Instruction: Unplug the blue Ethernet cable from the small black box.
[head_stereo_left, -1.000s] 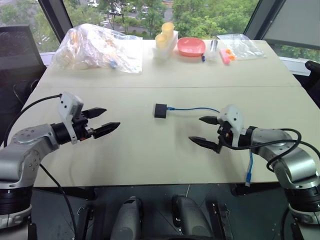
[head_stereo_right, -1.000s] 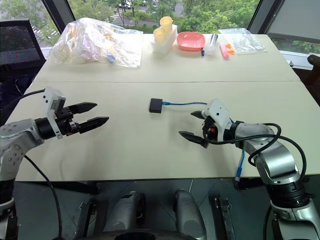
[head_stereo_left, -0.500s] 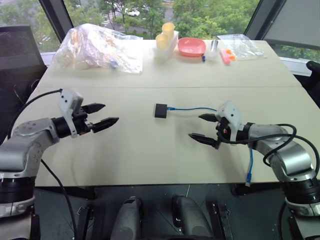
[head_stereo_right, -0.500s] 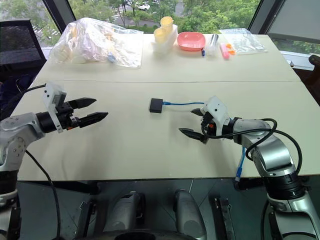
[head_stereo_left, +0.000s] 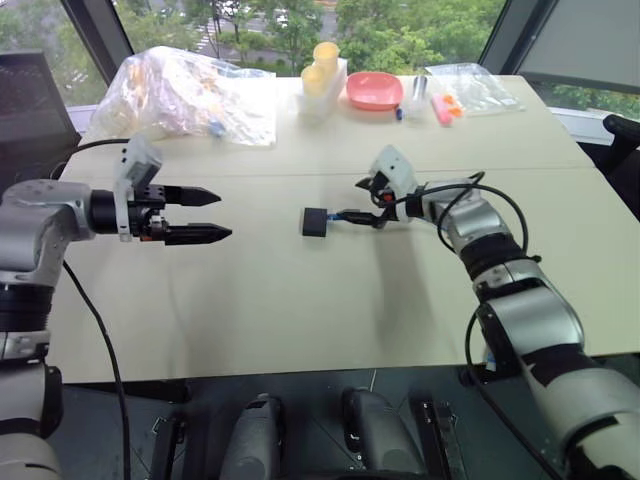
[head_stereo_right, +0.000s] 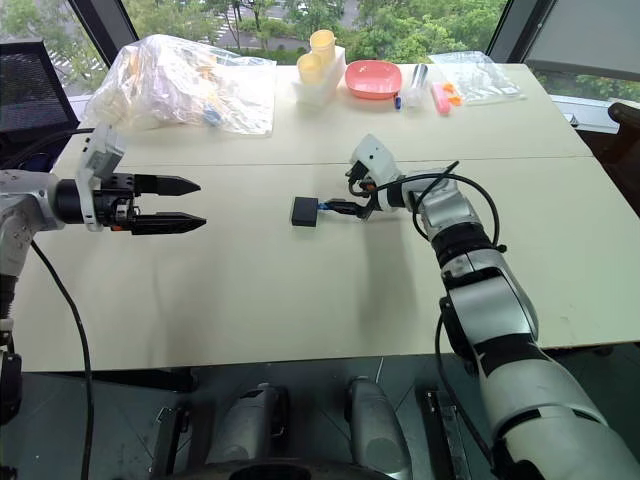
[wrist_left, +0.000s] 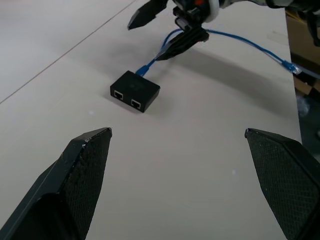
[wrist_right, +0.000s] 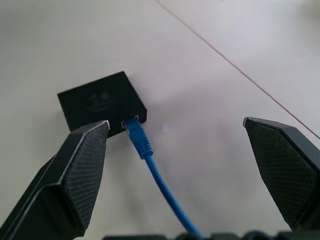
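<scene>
Matt black plastic box (wrist_right: 100, 102), smooth blue cable (wrist_right: 155, 172), matt pale table (head_stereo_left: 300, 300), cross-hatched tool fingers (wrist_right: 75, 180).

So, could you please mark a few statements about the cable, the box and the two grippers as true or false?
1. The blue cable is plugged into the black box. True.
2. The right gripper is shut on the cable. False: its fingers stand wide open, with the cable running between them.
3. The left gripper is open and holds nothing. True.
4. The box stands on the pink plate. False: it lies on the bare table; the plate is at the far edge.
5. The box has two free sockets on the side facing the left gripper. True.
</scene>
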